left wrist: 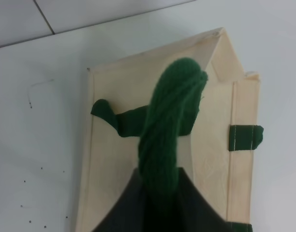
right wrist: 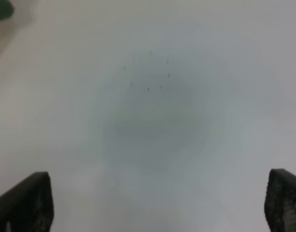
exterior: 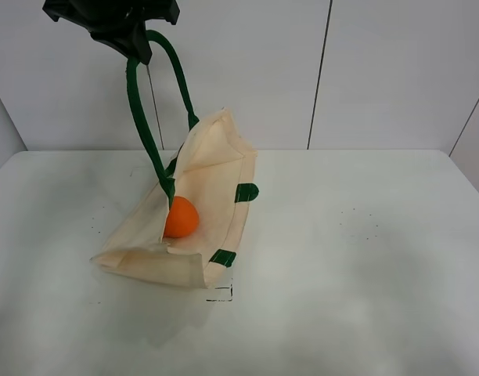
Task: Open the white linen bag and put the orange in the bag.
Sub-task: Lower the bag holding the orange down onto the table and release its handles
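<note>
Fruit [exterior: 180, 217], round and orange, is sitting inside the cream cloth tote [exterior: 216, 168] toward the tabletop's [exterior: 365, 258] left edge; left gripper [exterior: 136, 43] is clamping its dark green strap [exterior: 138, 117], propping the mouth open; right gripper [right wrist: 160, 203] is gaping, empty.

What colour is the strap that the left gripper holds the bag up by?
The strap is dark green; the left wrist view shows it best.
</note>
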